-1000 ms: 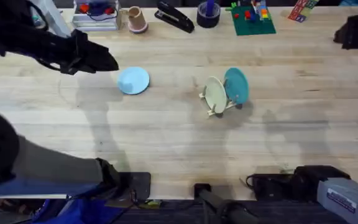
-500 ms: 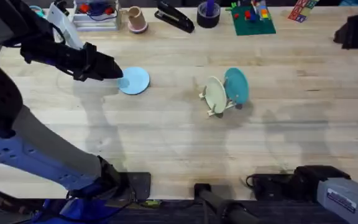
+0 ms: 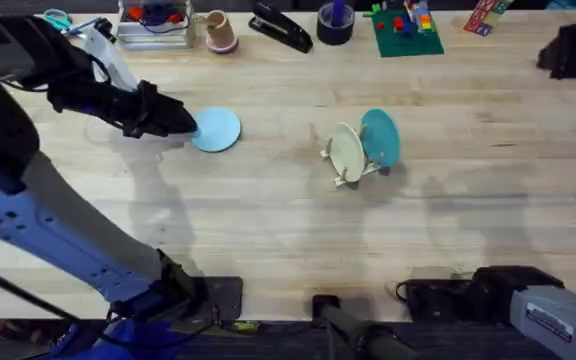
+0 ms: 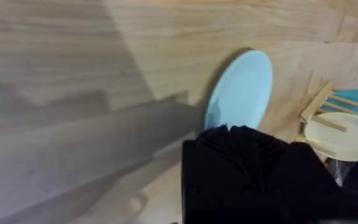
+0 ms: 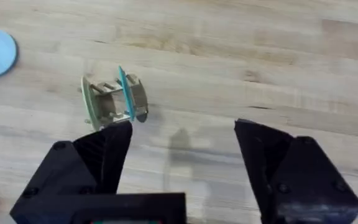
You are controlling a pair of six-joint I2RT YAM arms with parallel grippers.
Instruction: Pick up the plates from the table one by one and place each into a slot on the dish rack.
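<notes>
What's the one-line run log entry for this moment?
left gripper: at light blue plate edge, plate flat on table | right gripper: open, idle | dish rack: cream plate, teal plate slotted

My left arm rises from its base at the near edge of the table, left of the middle, and reaches to the far left part, its link large and dark close under the camera. My left gripper [image 3: 183,123] sits low there, pointing toward the right edge. My right arm stays folded by its base at the near edge, right of the middle, and my right gripper [image 5: 182,149] hangs with jaws spread wide.
</notes>
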